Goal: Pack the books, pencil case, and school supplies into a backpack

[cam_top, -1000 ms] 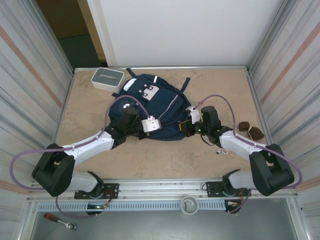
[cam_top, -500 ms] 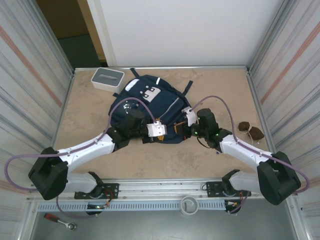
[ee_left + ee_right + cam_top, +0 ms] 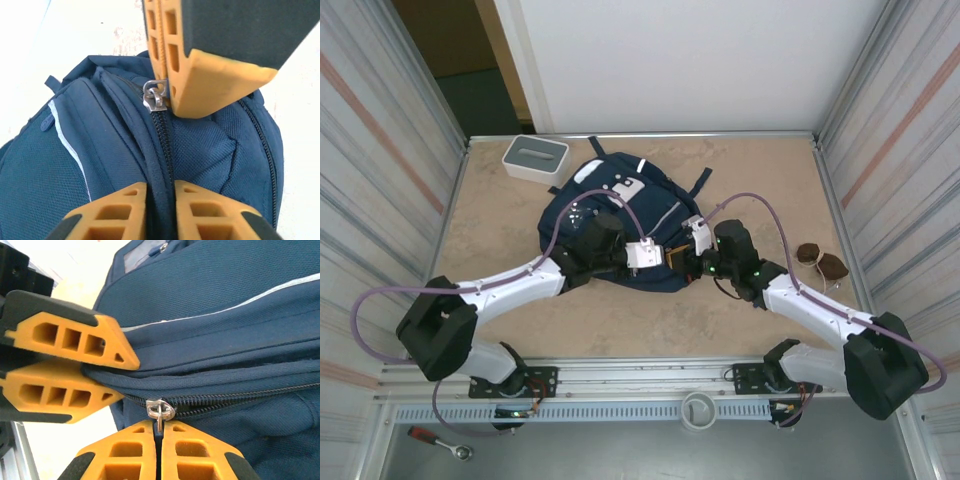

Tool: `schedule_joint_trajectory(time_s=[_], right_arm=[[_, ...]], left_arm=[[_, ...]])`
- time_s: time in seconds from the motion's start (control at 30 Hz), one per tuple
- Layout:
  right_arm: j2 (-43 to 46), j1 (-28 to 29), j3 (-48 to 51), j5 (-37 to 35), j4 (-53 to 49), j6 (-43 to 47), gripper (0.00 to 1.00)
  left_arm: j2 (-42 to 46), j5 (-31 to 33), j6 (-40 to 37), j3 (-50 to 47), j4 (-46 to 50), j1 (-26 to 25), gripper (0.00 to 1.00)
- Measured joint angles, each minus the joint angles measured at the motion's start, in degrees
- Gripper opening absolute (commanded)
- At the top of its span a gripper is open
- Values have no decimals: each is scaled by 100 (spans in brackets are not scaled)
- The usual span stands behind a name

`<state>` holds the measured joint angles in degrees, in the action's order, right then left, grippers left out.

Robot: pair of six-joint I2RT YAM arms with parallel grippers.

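We hold the left claw (image 3: 160,194) pinching the backpack (image 3: 60,165) seam taut, then draw the right claw (image 3: 159,434), seemingly pinching the zipper pull (image 3: 160,409), straight along the track.

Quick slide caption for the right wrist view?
Right gripper pinches the zipper pull while the left gripper clamps the backpack beside it.

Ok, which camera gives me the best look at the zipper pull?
Right wrist: the zipper pull sits close and sharp, its tab pinched by the right gripper. Left wrist shows it partly behind that gripper. From the top camera it's too small to make out.
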<state>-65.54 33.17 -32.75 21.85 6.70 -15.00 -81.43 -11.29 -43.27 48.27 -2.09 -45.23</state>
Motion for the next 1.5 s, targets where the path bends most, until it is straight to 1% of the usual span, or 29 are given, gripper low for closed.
schedule_joint_trajectory(time_s=[0.17, 0.3, 0.37, 0.47, 0.5, 0.57, 0.63, 0.7, 0.77, 0.83, 0.93, 1.0, 1.07, 1.13, 1.23, 1.33, 1.4, 1.5], right_arm=[[0, -315, -9, -428, -286, -55, 0], [-136, -699, -138, -717, -579, -142, 0], [-221, -750, -214, -761, -649, -157, 0], [-271, -726, -240, -728, -623, -201, 0], [-275, -699, -240, -715, -612, -219, 0], [-275, -645, -240, -726, -573, -247, 0], [-273, -586, -238, -767, -527, -264, 0], [-271, -516, -232, -822, -485, -299, 0], [-249, -415, -227, -866, -450, -337, 0], [-175, -293, -221, -901, -422, -393, 0], [-17, -151, -216, -962, -413, -413, 0], [79, -48, -216, -988, -413, -433, 0], [155, 59, -201, -990, -398, -439, 0], [227, 160, -162, -990, -376, -450, 0], [341, 243, -50, -1003, -369, -450, 0], [424, 245, 59, -1036, -374, -448, 0], [476, 210, 85, -1062, -380, -428, 0], [483, 37, 85, -988, -428, -387, 0]], left_arm=[[175, -452, 107, -166, -149, 223, 2], [643, -1139, 323, -636, -393, 566, 1], [850, -1421, 435, -839, -498, 763, 1], [1045, -1598, 511, -1051, -579, 977, 3], [1069, -1613, 527, -1091, -584, 1012, 7], [1097, -1620, 560, -1132, -579, 1043, 28], [1143, -1598, 688, -1132, -474, 1071, 45], [1193, -1539, 820, -1126, -345, 1073, 54], [1213, -1355, 925, -1088, -225, 946, 60], [1207, -1128, 988, -986, -127, 614, 64], [1084, -839, 1040, -688, -26, 131, 65], [850, -612, 1069, -404, -2, -122, 65], [540, -398, 1102, -140, -2, -278, 64], [240, -199, 1139, 44, 7, -361, 58], [-70, 81, 1176, 166, 7, -400, 38], [-122, 210, 1174, 166, -13, -407, 17], [-109, 195, 1180, 166, -33, -389, 10], [9, -85, 1167, 76, -107, -293, 7]])
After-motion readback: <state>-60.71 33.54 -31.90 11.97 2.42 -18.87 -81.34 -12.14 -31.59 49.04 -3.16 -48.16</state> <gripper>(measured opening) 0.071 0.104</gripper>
